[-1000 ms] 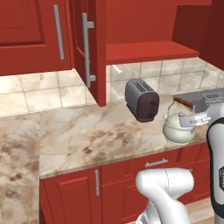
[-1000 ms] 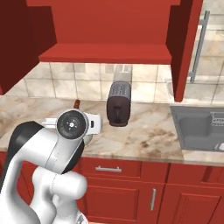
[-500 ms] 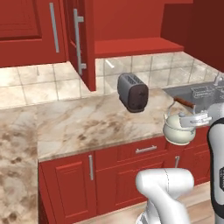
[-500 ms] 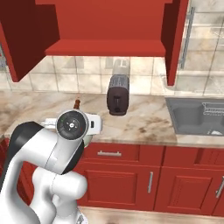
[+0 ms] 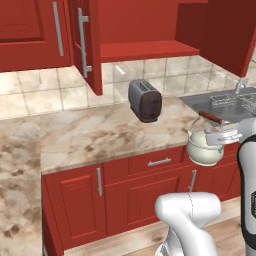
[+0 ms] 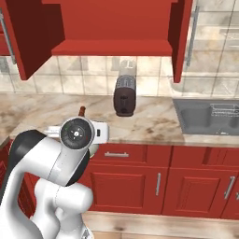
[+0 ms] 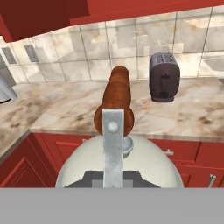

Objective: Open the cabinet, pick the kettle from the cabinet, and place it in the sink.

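In the left base view the cream-white kettle (image 5: 204, 149) hangs in front of the counter edge, below the sink (image 5: 220, 101), above the lower cupboards. My gripper (image 5: 226, 136) is shut on its arched handle. The hand view looks down the reddish-brown handle bar (image 7: 116, 99) onto the round kettle body (image 7: 144, 164), with my gripper (image 7: 114, 178) closed around the wire. In the right base view my arm hides most of the kettle; only its handle tip (image 6: 82, 111) sticks out. The cabinet (image 5: 145, 50) stands open above the counter with a bare red shelf (image 6: 112, 47).
A boxy toaster (image 5: 145, 100) stands on the marble counter (image 5: 95, 135) under the open cabinet. The cabinet's left door (image 5: 86, 45) swings out over the counter. A wire dish rack (image 6: 223, 112) lies in the sink, with a faucet (image 5: 241, 85) behind. Red lower cupboards (image 6: 140, 179) line the front.
Both base views have shifted: the base has drawn back from the counter, so more of the lower cupboards and the sink shows. The kettle stays in my shut gripper.
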